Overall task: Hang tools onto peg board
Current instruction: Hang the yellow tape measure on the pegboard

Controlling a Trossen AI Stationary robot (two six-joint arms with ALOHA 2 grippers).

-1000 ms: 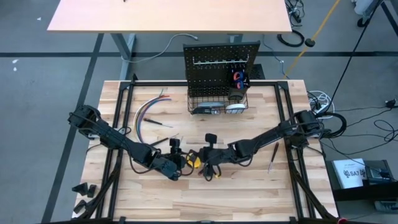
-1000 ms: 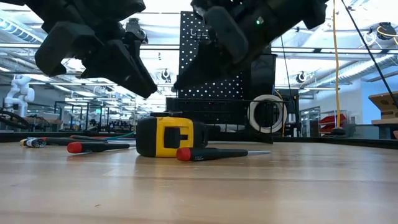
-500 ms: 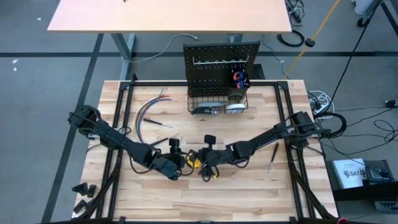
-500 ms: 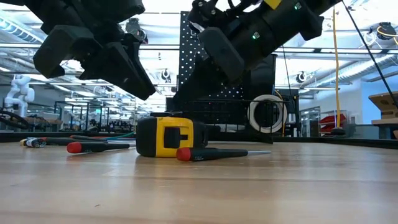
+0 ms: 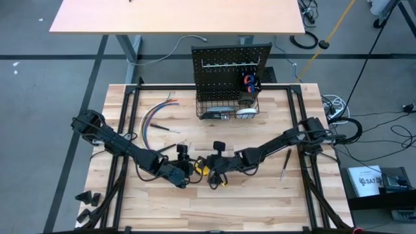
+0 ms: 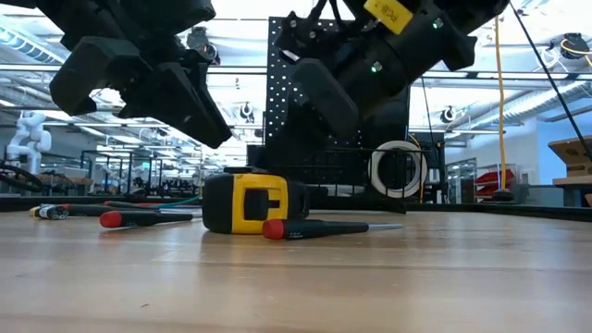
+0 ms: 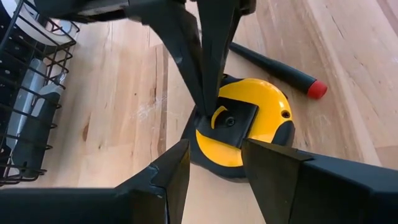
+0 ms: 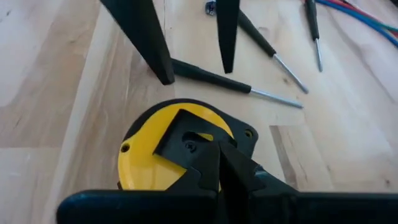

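A yellow tape measure (image 5: 204, 169) lies flat on the wooden table, its black belt clip (image 7: 233, 121) facing up. My right gripper (image 8: 219, 165) is shut, with its tips down at that clip. My left gripper (image 7: 214, 171) is open and hangs above the table just left of the tape measure (image 6: 245, 203), touching nothing. The black peg board (image 5: 231, 65) stands upright at the far edge, with tools in its wire basket (image 5: 226, 109). A red-capped screwdriver (image 6: 314, 228) lies beside the tape measure. My right gripper has its shut fingertips (image 7: 208, 102) against the edge of the tape measure's belt clip (image 8: 183, 140), on its upper face. The fingers slant down from the table's right side. Whether the tips sit under the clip cannot be told. The tape measure rests flat on the table.
A bundle of coloured wires (image 5: 153, 117) lies at the far left. Several screwdrivers (image 8: 273, 53) lie just beyond the tape measure, and another (image 5: 285, 164) lies near the right edge. The near half of the table (image 5: 227, 208) is bare wood.
My right gripper has come down a little toward the tape measure and has stayed shut. The tape measure has not moved.
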